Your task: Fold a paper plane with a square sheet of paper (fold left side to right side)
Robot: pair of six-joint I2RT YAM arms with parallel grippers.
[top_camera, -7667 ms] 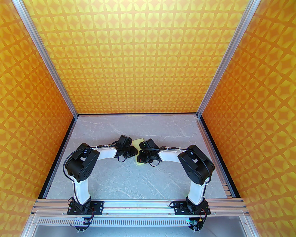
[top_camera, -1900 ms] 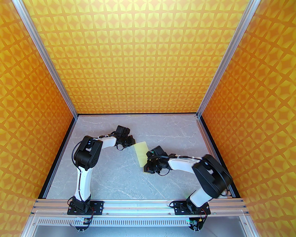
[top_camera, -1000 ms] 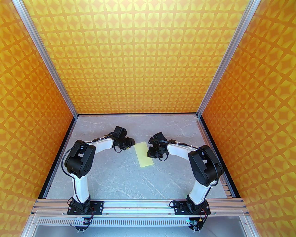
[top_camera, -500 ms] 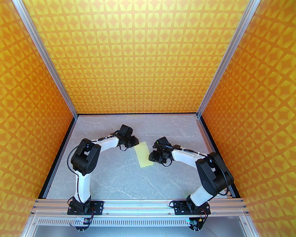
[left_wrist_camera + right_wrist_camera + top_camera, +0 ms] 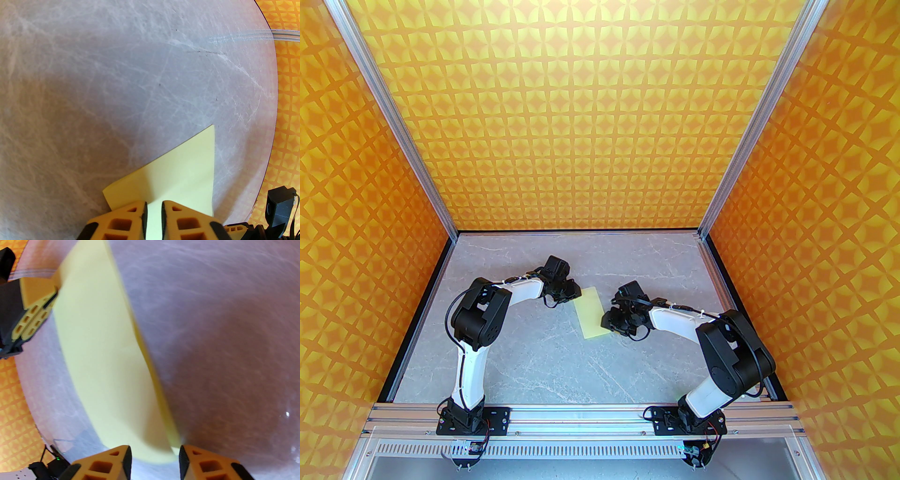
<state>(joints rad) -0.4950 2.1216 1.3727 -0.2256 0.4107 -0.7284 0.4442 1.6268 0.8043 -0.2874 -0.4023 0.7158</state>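
The square sheet of paper (image 5: 593, 311) lies on the grey table folded in half, a pale yellow strip slanting from far left to near right. In the right wrist view its right long edge (image 5: 150, 361) looks slightly raised. My left gripper (image 5: 575, 293) is at the sheet's far left corner. Its orange fingers (image 5: 121, 220) are nearly together, and flat paper (image 5: 182, 168) shows through the thin slit between them. My right gripper (image 5: 607, 322) is open at the near right corner, the paper's end (image 5: 100, 352) just ahead of its spread fingertips (image 5: 154, 453). The paper plane is not formed.
The marble-grey tabletop (image 5: 543, 365) is walled by orange patterned panels (image 5: 581, 117) with aluminium posts at the back corners. The arms' bases sit on a rail (image 5: 581, 415) at the near edge.
The left gripper moved right onto the paper's far left corner and its fingers closed in. The right gripper slid towards the near end of the right edge and opened. The paper stayed put.
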